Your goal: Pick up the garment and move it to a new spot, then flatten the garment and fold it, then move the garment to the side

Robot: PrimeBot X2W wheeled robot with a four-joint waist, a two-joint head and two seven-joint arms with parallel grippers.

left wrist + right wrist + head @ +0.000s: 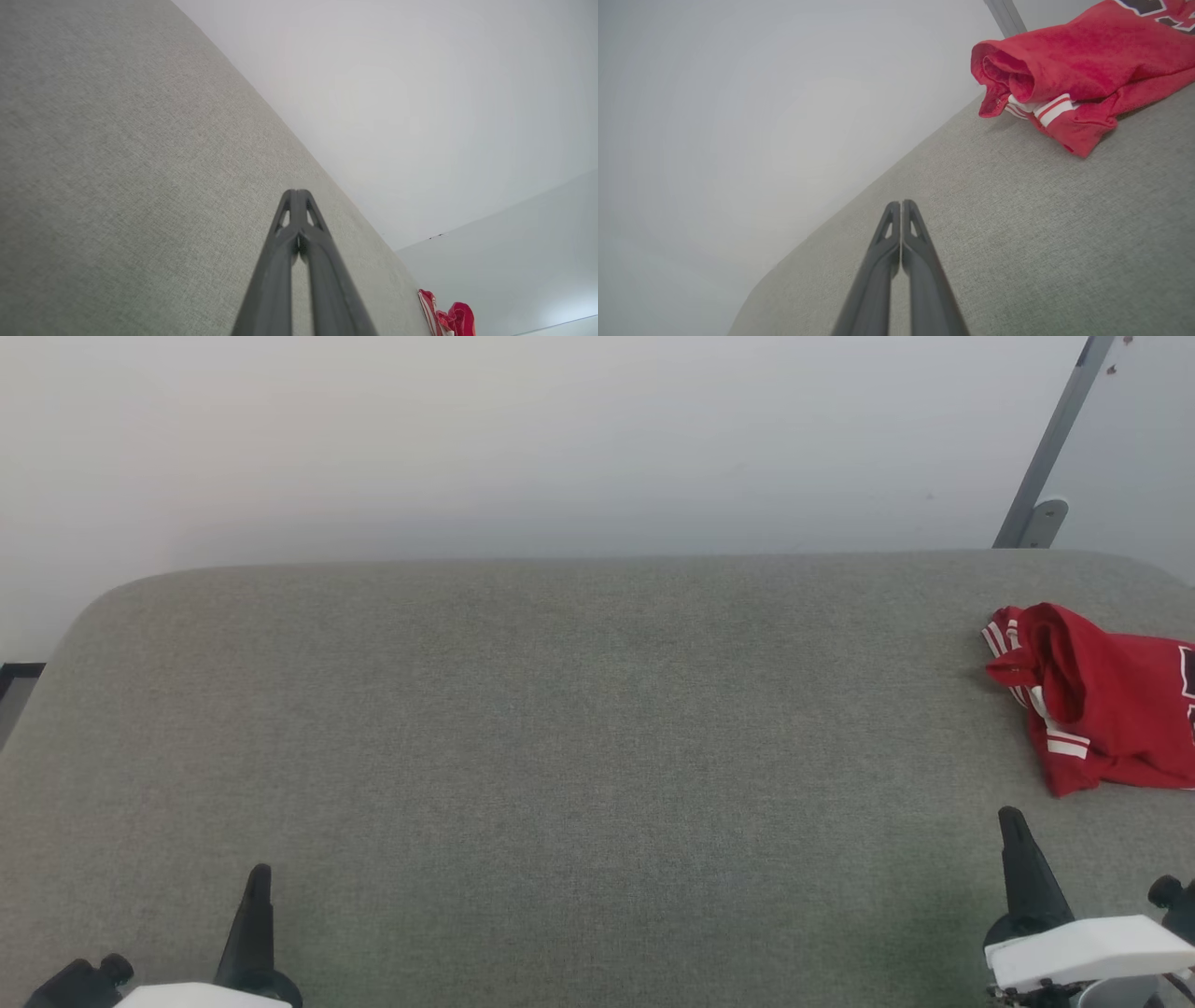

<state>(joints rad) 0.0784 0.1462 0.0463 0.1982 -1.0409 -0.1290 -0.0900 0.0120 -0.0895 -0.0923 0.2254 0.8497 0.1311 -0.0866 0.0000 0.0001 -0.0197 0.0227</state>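
Observation:
The garment (pixel 1106 700), a red jersey with white striped trim, lies crumpled at the far right of the grey cushioned surface (pixel 560 756), partly cut off by the head view's right edge. The right wrist view shows the garment (pixel 1083 70) bunched at its upper right, with dark lettering at the top edge. A small piece of the garment (pixel 448 319) shows at the lower right of the left wrist view. My right gripper (pixel 1013 821) is shut and empty, a short way in front of the garment. My left gripper (pixel 259 877) is shut and empty at the lower left, far from it.
A pale wall (pixel 560 448) rises behind the surface. A grey metal bar (pixel 1050 448) leans at the back right, just behind the garment. The surface's rounded back corners and left edge (pixel 84 616) are in view.

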